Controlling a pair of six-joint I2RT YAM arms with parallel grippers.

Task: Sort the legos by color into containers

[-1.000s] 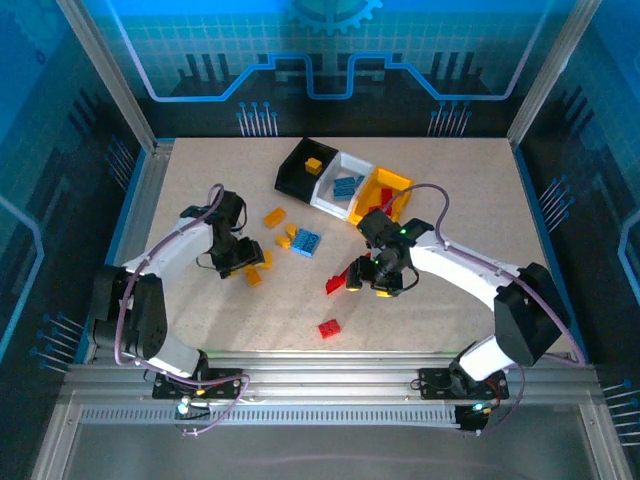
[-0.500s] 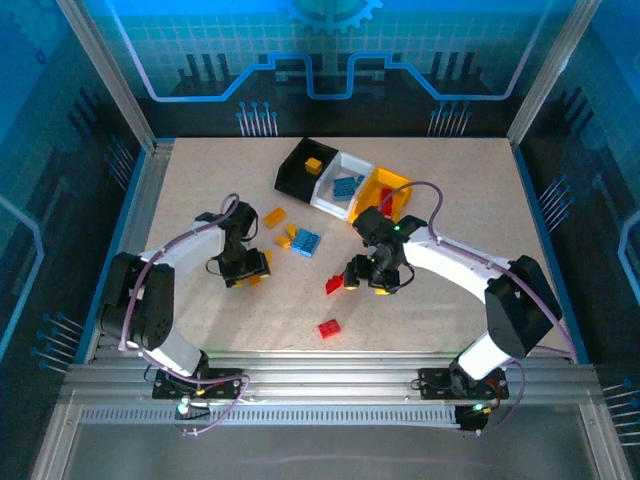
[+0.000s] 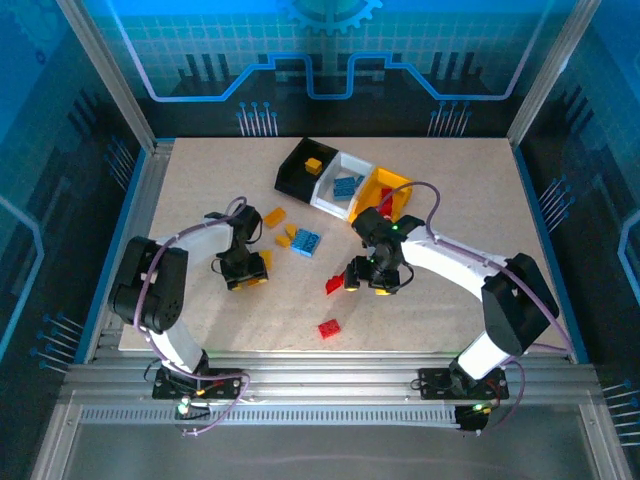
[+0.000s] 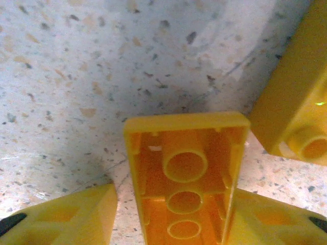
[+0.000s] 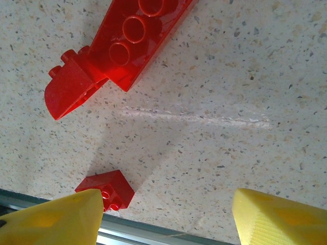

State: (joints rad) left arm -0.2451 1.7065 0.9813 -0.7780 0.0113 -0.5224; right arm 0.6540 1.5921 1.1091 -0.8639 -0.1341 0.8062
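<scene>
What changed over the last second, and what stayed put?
The left gripper came down, its fingers now straddling an upside-down yellow brick. The right gripper stayed beside the long red brick. The blue brick, small red brick and bins stayed put.

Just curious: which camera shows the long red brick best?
The right wrist view: the long red brick lies close up, its hollow underside plain. In the top view it is a small red sliver beside the right hand.

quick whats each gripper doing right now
left gripper: jaws either side of a yellow brick, grip cannot be told
right gripper: open, holding nothing
</scene>
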